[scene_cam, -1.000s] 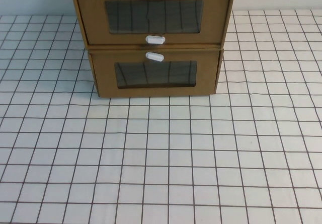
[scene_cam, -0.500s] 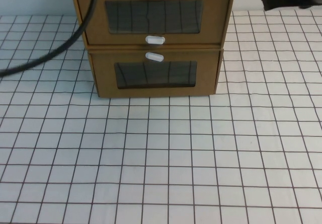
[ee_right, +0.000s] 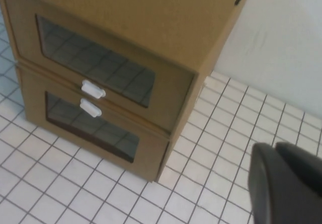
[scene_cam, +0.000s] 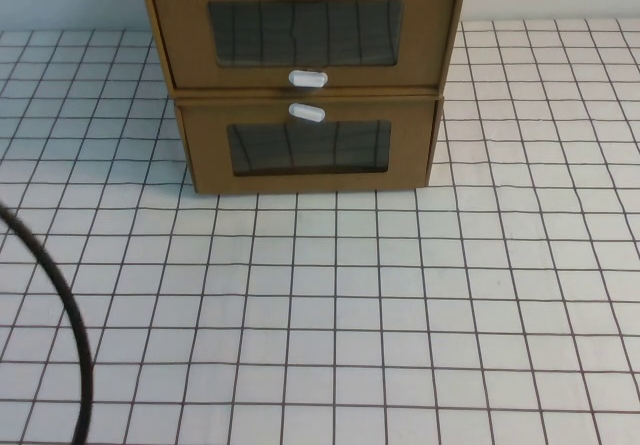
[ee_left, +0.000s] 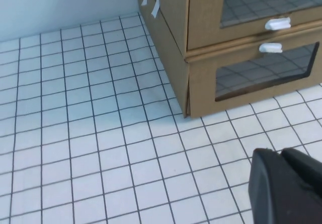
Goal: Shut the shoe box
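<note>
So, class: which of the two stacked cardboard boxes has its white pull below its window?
The upper shoe box; the lower box carries its pull above its window.

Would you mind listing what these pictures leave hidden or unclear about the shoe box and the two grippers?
- Shoe box top and rear: cut off by the high view's upper edge.
- Contents of it and the lower box: windows show only grid reflections.
- Left gripper: only a dark corner in the left wrist view; absent from the high view, where only a cable shows.
- Right gripper: likewise cropped and blurred in the right wrist view.
</note>
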Controlling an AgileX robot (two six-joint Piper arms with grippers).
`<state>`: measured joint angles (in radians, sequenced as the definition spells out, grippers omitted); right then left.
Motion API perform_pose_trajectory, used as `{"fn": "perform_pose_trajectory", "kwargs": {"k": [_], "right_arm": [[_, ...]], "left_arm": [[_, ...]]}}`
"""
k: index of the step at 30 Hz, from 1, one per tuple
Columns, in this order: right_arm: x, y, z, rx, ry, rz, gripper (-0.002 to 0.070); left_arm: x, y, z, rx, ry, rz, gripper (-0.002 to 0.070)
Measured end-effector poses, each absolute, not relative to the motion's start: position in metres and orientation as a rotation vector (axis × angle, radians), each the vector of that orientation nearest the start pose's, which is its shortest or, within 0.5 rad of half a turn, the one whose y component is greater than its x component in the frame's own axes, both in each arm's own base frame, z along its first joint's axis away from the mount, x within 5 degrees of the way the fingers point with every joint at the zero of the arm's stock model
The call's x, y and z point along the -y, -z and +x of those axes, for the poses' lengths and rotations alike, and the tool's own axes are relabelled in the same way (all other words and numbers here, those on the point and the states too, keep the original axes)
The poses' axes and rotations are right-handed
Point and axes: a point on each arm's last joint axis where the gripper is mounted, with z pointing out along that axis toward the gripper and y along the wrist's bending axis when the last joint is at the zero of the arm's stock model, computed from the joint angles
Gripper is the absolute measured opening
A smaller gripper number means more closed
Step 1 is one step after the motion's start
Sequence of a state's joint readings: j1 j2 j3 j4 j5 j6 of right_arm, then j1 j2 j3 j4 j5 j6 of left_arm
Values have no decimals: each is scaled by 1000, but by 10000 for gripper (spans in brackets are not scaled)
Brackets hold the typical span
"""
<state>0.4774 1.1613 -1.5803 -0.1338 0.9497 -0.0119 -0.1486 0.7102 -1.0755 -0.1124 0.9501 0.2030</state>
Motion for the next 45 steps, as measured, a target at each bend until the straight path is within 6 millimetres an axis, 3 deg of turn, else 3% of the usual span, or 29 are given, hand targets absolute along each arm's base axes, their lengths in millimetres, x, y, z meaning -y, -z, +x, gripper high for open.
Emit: {"fn": "perform_pose_trajectory", "kwargs": {"k": [4,8,13,19,23,27,45], "right_arm": [[-64,-508,143,-1836,-159,-471,-13],[-37,-491,93,-1753,-167,-450,-13],[-16,-436,45,-1755,-217,-449,-13],[0,-376,11,-1739,-250,-443,-13],[4,-357,2,-1686,-259,-431,-13],[5,-351,0,-1658,-263,-425,-13],[-5,-307,19,-1794,-247,-465,-13]], "left_arm": [[20,-406,78,-2005,132,293,-5],[16,-390,50,-1952,180,211,-5],[12,-367,26,-1897,243,119,-5],[9,-348,8,-1860,297,49,-5],[9,-345,7,-1857,306,39,-5],[9,-345,7,-1857,306,39,-5],[9,-346,6,-1853,307,36,-5]]}}
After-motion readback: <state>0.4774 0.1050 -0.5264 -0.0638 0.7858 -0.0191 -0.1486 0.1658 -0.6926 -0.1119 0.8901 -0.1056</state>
